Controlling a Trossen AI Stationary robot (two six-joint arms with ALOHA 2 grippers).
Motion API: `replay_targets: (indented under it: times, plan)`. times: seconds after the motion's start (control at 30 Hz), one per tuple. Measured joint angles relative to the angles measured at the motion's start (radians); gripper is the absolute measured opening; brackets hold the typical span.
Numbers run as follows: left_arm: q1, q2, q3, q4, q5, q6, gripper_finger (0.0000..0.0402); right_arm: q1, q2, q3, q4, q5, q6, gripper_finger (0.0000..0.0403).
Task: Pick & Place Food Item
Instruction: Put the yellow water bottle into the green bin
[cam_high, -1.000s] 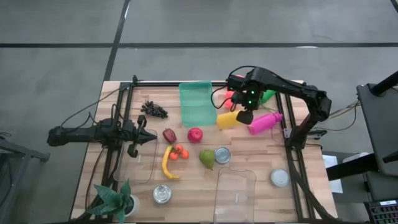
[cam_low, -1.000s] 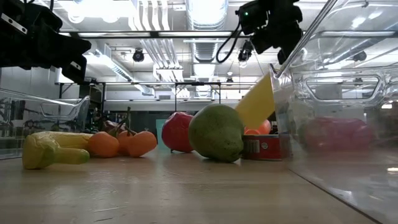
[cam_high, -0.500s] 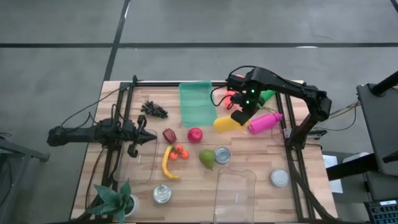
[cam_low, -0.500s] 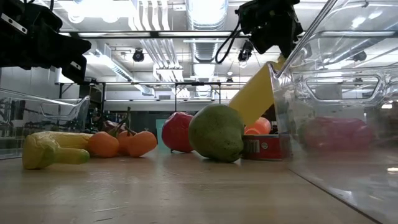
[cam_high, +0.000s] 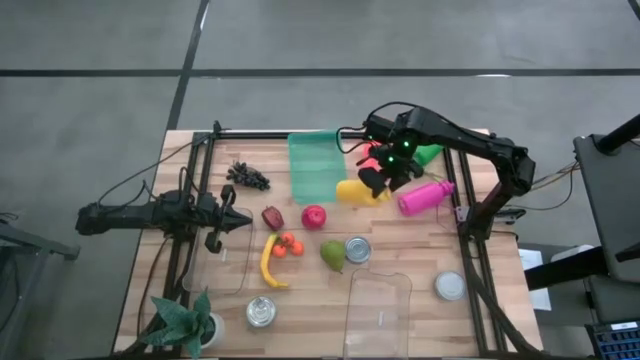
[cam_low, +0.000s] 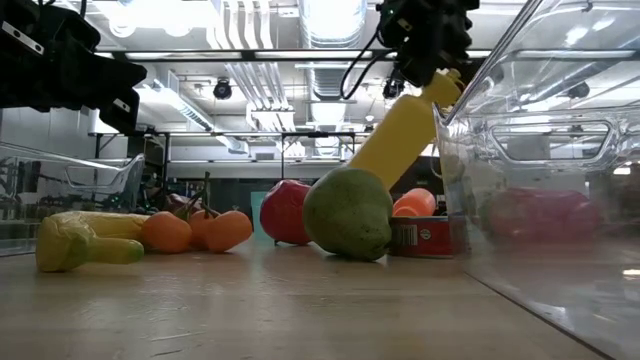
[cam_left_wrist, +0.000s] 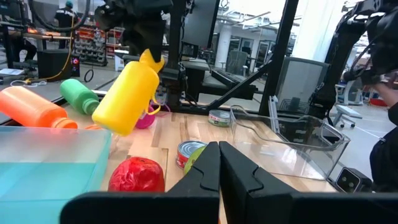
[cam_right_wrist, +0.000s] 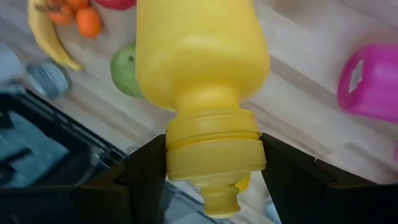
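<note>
Swung left toward green tray (cam_high: 314, 166): yellow bottle (cam_high: 352, 190), neck clamped in right gripper (cam_high: 385, 172). Left gripper (cam_high: 240, 221) pressed together over clear bin (cam_high: 222, 262).

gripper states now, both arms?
Left gripper: shut, empty, over the table's left side.
Right gripper: part open on the yellow bottle, gripping its neck, lifted off the table.

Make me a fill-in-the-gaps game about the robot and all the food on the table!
1. The right jaws grip the neck of a ______ bottle.
2. The bottle is ______ the table, not resting on it.
3. The left jaws are ______ and hold nothing.
4. Beside the oranges lies a yellow ______.

Missing words: yellow; above; shut; banana
</note>
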Motion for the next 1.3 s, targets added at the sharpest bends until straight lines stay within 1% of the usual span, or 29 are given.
replay_targets:
  times: [0.13,0.37,0.47,0.53,0.63,0.7,0.87,1.0,1.07,1.2,1.3]
  plan:
    - [0.000,0.000,0.000,0.000,0.000,0.000,0.0001,-0.002,-0.024,0.000,0.032,0.001,0.163,0.0231]
    - [0.000,0.000,0.000,0.000,0.000,0.000,0.0001,-0.003,-0.075,0.000,0.053,0.007,0.577,0.0231]
    - [0.000,0.000,0.000,0.000,0.000,0.000,0.0001,-0.003,-0.084,0.000,0.054,0.016,0.671,0.0231]
    - [0.000,0.000,0.000,0.000,0.000,0.000,0.0001,-0.003,-0.086,0.000,0.060,0.018,0.682,0.0231]
    - [0.000,0.000,0.000,0.000,0.000,0.000,0.0001,-0.002,-0.086,0.000,0.068,0.057,0.676,0.0231]
    - [0.000,0.000,0.000,0.000,0.000,0.000,0.0001,-0.002,-0.086,0.000,0.089,0.064,0.684,0.0231]
    - [0.000,0.000,0.000,0.000,0.000,0.000,0.0001,0.001,-0.086,0.000,0.095,0.013,0.718,0.0231]
    - [0.000,0.000,0.000,0.000,0.000,0.000,0.0001,0.000,-0.086,0.000,0.094,0.006,0.620,0.0231]
    - [0.000,0.000,0.000,0.000,0.000,0.000,0.0001,0.000,-0.086,0.000,0.084,0.004,0.610,0.0231]
    - [0.000,0.000,0.000,0.000,0.000,0.000,0.0001,0.000,-0.086,-0.003,0.075,0.004,0.646,0.0231]
    - [0.000,0.000,0.000,0.000,0.000,0.000,0.0001,-0.006,-0.086,-0.005,0.069,-0.001,0.704,0.0231]
